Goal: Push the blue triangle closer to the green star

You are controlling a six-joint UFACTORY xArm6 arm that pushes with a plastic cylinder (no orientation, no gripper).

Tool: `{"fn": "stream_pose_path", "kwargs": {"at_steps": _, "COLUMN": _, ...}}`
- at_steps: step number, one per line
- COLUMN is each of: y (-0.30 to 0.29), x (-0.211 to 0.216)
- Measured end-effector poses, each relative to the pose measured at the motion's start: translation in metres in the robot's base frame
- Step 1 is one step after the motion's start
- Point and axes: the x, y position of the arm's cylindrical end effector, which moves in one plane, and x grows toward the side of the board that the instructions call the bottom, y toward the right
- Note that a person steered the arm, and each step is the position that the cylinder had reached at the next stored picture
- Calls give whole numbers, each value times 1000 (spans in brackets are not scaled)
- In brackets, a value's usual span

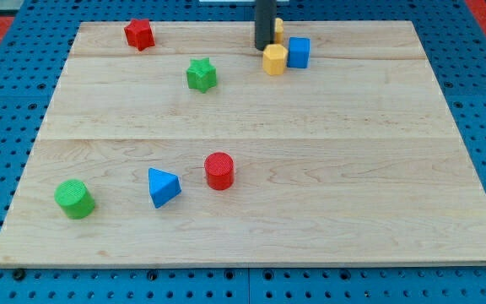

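The blue triangle [163,187] lies on the wooden board toward the view's lower left. The green star [201,75] sits well above it, toward the view's top, left of centre. The dark rod comes down from the view's top; my tip [263,48] rests on the board just left of the yellow hexagon [275,59], right of the green star and far from the blue triangle.
A red cylinder [219,171] stands just right of the blue triangle. A green cylinder [75,199] is at the lower left. A red star [140,34] is at the upper left. A blue cube [299,52] and a partly hidden yellow block [278,27] sit by the rod.
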Motion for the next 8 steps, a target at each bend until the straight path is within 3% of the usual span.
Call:
{"fn": "stream_pose_path", "kwargs": {"at_steps": 1, "y": -37, "x": 37}}
{"fn": "stream_pose_path", "kwargs": {"at_steps": 2, "y": -38, "x": 75}}
{"fn": "stream_pose_path", "kwargs": {"at_steps": 4, "y": 42, "x": 45}}
{"fn": "stream_pose_path", "kwargs": {"at_steps": 5, "y": 61, "x": 136}}
{"fn": "stream_pose_path", "kwargs": {"at_steps": 6, "y": 87, "x": 255}}
{"fn": "stream_pose_path", "kwargs": {"at_steps": 7, "y": 32, "x": 334}}
{"fn": "stream_pose_path", "kwargs": {"at_steps": 8, "y": -79, "x": 343}}
